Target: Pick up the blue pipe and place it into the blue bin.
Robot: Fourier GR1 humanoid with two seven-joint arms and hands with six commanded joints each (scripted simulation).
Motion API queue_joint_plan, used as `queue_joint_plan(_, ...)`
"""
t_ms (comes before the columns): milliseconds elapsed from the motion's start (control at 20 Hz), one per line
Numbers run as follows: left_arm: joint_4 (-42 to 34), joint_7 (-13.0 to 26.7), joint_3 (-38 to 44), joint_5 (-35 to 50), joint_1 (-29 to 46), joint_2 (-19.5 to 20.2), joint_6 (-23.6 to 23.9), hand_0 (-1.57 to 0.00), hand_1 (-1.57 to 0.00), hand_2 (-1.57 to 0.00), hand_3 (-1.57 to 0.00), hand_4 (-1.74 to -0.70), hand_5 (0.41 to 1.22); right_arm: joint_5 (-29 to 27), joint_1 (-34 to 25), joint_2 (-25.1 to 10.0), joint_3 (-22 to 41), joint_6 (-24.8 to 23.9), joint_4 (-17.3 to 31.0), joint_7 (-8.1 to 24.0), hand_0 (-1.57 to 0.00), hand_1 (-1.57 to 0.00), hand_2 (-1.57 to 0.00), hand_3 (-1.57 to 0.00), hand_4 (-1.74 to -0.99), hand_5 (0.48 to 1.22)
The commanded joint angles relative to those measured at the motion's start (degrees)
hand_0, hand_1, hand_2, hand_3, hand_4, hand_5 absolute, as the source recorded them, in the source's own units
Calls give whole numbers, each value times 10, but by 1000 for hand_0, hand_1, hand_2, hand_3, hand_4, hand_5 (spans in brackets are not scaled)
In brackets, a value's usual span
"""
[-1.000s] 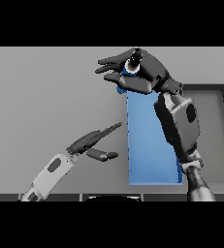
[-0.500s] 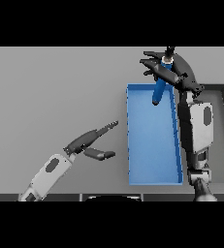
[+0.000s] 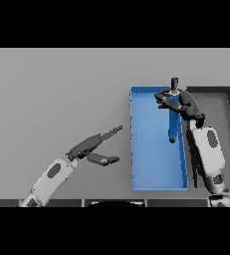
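1. The blue pipe [image 3: 173,122] is a slim blue tube, hanging over the blue bin [image 3: 146,149] near its right wall.
2. The right robot hand [image 3: 178,99] has its fingers curled round the pipe's upper end.
3. The left robot hand [image 3: 94,147] hovers with fingers straight over the grey surface [image 3: 57,89].
4. A dark bin [image 3: 221,114] sits just right of the blue one.

Blue pipe [image 3: 173,124] top perhaps hidden behind right robot hand [image 3: 178,101].

There are two bins: one blue bin [image 3: 156,169] and, just right of it, one dark bin [image 3: 221,107]. One blue pipe [image 3: 173,122] shows over the blue bin. Two hands show: one left hand [image 3: 94,149], one right hand [image 3: 178,99].
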Motion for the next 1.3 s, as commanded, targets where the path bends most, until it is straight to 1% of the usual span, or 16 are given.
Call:
queue_joint_plan(0, 1, -1, -3, -5, 2, -2, 2, 1, 1, 1, 1, -827, 474, -14, 3, -18, 34, -19, 4, 0, -1571, -1571, -1571, -852, -1631, 1221)
queue_joint_plan(50, -1, 2, -3, -4, 1, 0, 2, 1, 1, 1, 1, -826, 475, -30, 7, -33, 64, -34, 5, 0, -1571, -1571, -1571, -693, -1653, 1205)
queue_joint_plan(150, 0, 9, -5, -6, -2, -6, 5, 1, 1, 1, 1, -827, 474, -94, 1, -83, 138, -88, 22, 0, -1571, -1571, -1571, -1009, -1583, 1199)
queue_joint_plan(200, 5, 9, -8, -10, -1, -11, 6, 1, 1, 1, 1, -829, 474, -142, -5, -101, 175, -122, 32, 0, -1465, -1382, -1333, -807, -1534, 1190)
queue_joint_plan(250, 7, 12, -3, -6, -8, -8, 4, 1, 1, 1, 1, -830, 476, -185, -9, -117, 209, -138, 36, 0, -1172, -1106, -1066, -646, -1477, 1178)
queue_joint_plan(300, 0, 2, -3, -5, -5, -4, 3, 1, 1, 1, 1, -829, 476, -228, -22, -133, 240, -151, 38, 0, -937, -884, -853, -516, -1404, 1159)
queue_joint_plan(400, -1, 3, -5, -8, 0, -3, 4, 1, 1, 1, 1, -828, 476, -286, -49, -157, 293, -174, 46, 0, -599, -566, -545, -330, -1302, 1182)
queue_joint_plan(450, -6, 6, -8, -11, 3, -5, 8, 1, 1, 1, 1, -826, 477, -277, -53, -159, 302, -158, 41, 0, -479, -452, -436, -264, -1264, 1139)
queue_joint_plan(550, -4, 6, -9, -10, 5, -8, 9, 1, 1, 1, 1, -829, 477, -253, -65, -186, 331, -120, 22, 0, -306, -289, -279, -169, -1215, 1044)
queue_joint_plan(600, -10, 0, -7, -9, 8, -3, 9, 1, 1, 1, 1, -829, 477, -243, -73, -197, 345, -111, 20, 0, -246, -231, -223, -135, -1204, 1002)
queue_joint_plan(700, -18, 4, -6, -4, 8, 2, 6, 1, 1, 1, 1, -831, 473, -228, -76, -195, 360, -113, 18, 0, -157, -148, -142, -86, -1196, 933)
queue_joint_plan(800, -18, 10, -2, 0, 4, 3, 5, 1, 1, 1, 1, -831, 471, -224, -89, -203, 375, -105, 23, 0, -123, -94, -91, -55, -1189, 880)
queue_joint_plan(900, -13, 13, -2, 0, 7, 4, 5, 1, 1, 1, 1, -830, 471, -223, -87, -210, 376, -113, 16, 0, -79, -60, -58, -35, -1196, 838)
queue_joint_plan(1100, -14, 14, -6, -6, 4, -4, 11, 1, 1, 1, 1, -828, 471, -225, -95, -211, 388, -118, 19, 0, -32, -24, -23, -14, -1182, 789)
queue_joint_plan(1150, -16, 9, -7, -8, 7, 0, 9, 1, 1, 1, 1, -826, 470, -229, -90, -214, 383, -119, 18, -10, -25, -19, -18, -11, -1176, 783)
queue_joint_plan(1250, -14, 8, -10, -15, 11, 1, 11, 1, 1, 1, 1, -826, 472, -216, -94, -208, 394, -117, 17, -13, -20, -15, -14, -8, -1186, 772)
